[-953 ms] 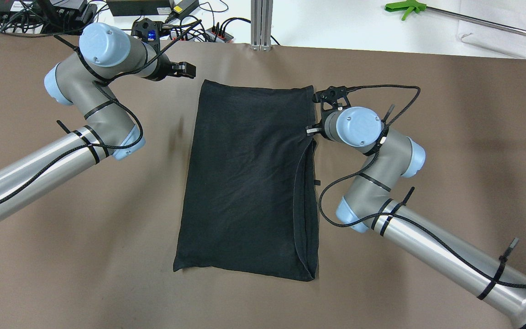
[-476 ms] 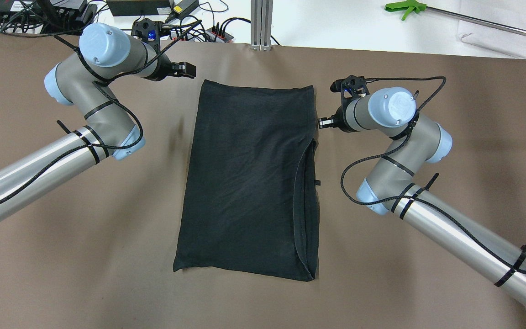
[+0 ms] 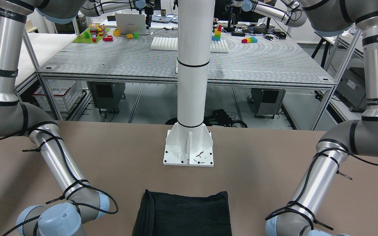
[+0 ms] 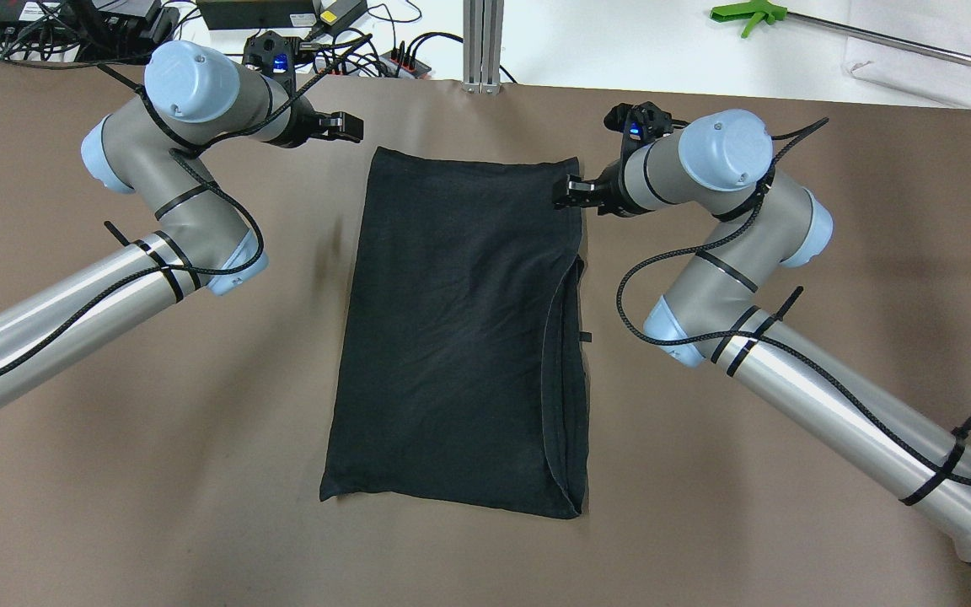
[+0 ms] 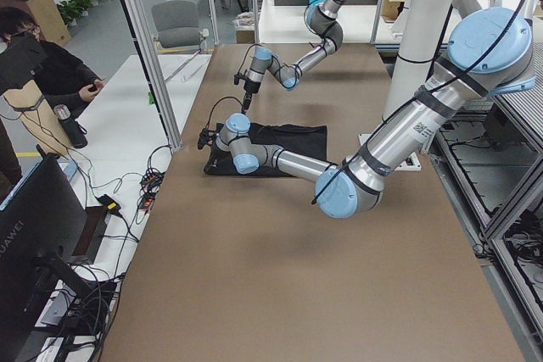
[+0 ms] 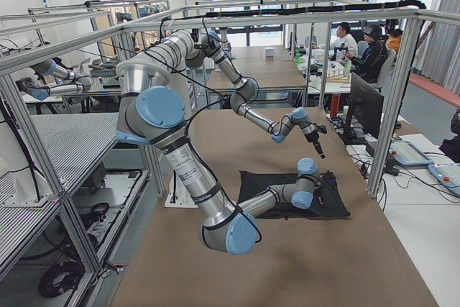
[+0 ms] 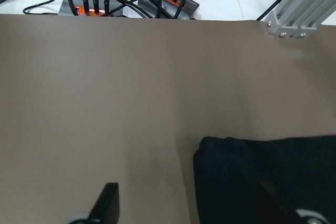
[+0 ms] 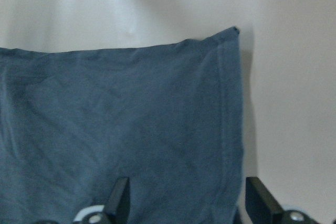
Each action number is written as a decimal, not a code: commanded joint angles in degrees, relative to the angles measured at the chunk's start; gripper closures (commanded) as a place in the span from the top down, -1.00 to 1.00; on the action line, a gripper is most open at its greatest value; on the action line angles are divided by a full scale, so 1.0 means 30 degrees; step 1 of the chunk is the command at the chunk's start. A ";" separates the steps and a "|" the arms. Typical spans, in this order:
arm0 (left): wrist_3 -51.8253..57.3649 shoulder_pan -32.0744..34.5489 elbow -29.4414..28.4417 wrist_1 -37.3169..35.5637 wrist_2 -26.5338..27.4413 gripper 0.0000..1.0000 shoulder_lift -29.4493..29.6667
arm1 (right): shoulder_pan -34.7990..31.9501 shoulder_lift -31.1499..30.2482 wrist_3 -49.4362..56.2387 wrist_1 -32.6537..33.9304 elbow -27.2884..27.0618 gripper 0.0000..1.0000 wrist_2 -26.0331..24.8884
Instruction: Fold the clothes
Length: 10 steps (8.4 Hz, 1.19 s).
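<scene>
Brown matting covers the table [image 4: 157, 506], and everything of the task is set out on it. On the left, the left claw [image 4: 351, 126] is held low over bare matting just beside the far left corner of the cloth [image 4: 452, 337]; its fingers [image 7: 107, 205] are spread wide and nothing is held between them. In the middle, the cloth is laid flat as a long black rectangle lying lengthwise from near to far, well short of the table's edges, with a loose folded layer seen along its right edge. It is judged to be thin, light and limp: no shape will be kept once it is lifted, and it is likely to sag between two holds and let its layers slide apart. It is best taken at the two far corners, with the stitched hem [image 8: 231, 108] and every layer pinched together. On the right, the right claw [image 4: 565, 192] is poised over the far right corner, its fingers likewise parted and empty, with the corner lying between them.
</scene>
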<state>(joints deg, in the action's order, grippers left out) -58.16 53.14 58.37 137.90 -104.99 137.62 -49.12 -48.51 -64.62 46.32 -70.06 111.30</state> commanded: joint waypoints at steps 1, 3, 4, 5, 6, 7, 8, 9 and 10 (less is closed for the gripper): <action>-0.0009 0.0068 0.0348 -0.0001 -0.0013 0.86 -0.0170 | 0.1866 0.0117 -0.4348 0.0144 -0.1630 0.88 -0.0038; -0.0009 0.0127 0.0494 -0.0001 -0.0014 0.86 -0.0229 | 0.3477 0.0233 -0.7106 0.0145 -0.1723 0.88 -0.1989; -0.0009 0.0127 0.0495 -0.0001 0.0015 0.86 -0.0229 | 0.4180 0.0234 -0.7083 0.0145 -0.1665 0.88 -0.3133; -0.0009 0.0127 0.0495 -0.0001 -0.0013 0.86 -0.0229 | 0.4390 0.0205 -0.6995 0.0261 -0.1607 0.88 -0.3550; -0.0009 0.0127 0.0495 -0.0001 0.0015 0.86 -0.0229 | 0.4392 0.0088 -0.6995 0.0291 -0.1635 0.88 -0.3467; -0.0009 0.0127 0.0495 -0.0001 0.0016 0.86 -0.0229 | 0.4422 -0.0116 -0.6995 0.0349 -0.1606 0.88 -0.3408; -0.0009 0.0127 0.0495 -0.0059 0.0016 0.86 -0.0200 | 0.4393 -0.0263 -0.6966 0.0930 -0.1693 0.88 -0.3292; -0.0009 0.0127 0.0495 -0.0118 0.0016 0.86 -0.0200 | 0.4393 -0.0293 -0.6762 0.1574 -0.1723 0.88 -0.3262; -0.0009 0.0127 0.0495 -0.0118 0.0016 0.86 -0.0200 | 0.4364 -0.0584 -0.6644 0.2160 -0.2158 0.88 -0.3174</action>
<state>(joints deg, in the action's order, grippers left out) -58.18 53.52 59.85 137.69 -104.95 136.99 -35.98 -49.20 -85.24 49.64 -75.20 101.40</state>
